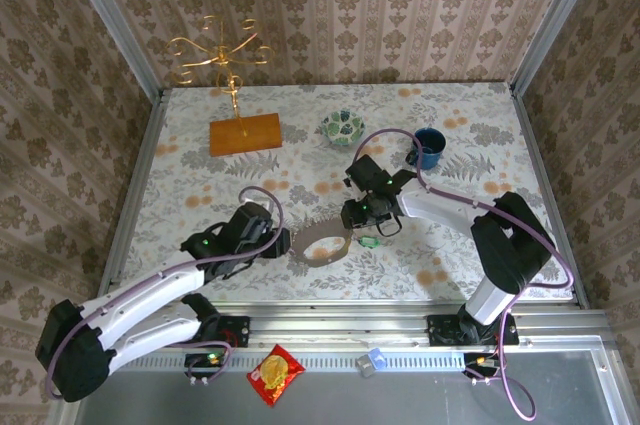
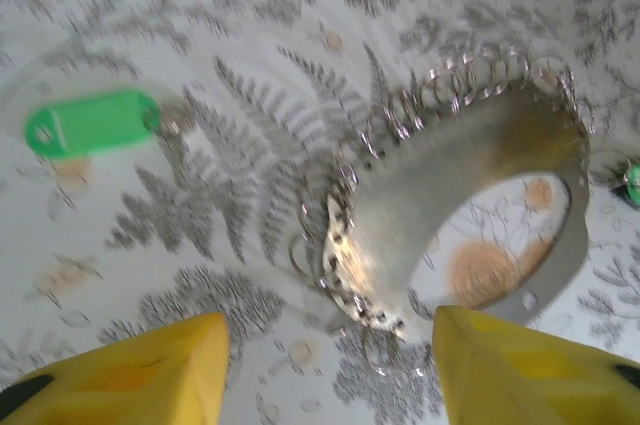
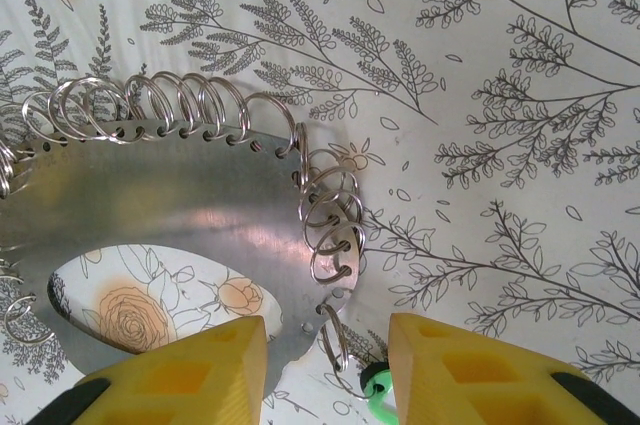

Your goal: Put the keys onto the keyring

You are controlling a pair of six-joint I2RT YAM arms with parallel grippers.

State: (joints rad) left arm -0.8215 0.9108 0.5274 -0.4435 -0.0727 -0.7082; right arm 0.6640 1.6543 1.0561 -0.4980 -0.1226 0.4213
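Keyring flat; green key cropped between parted right jaws; left jaws parted.

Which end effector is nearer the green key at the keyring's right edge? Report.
Right. The right end effector hovers directly at that key; the left end effector sits across the keyring, on its far side.

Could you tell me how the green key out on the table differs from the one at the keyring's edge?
The loose key lies on the table, apart from the keyring; the other key sits at the keyring's rim, between the fingers of the right gripper. The loose key shows whole, an oblong tag; the other key is mostly hidden. Both are green and smaller than the keyring.
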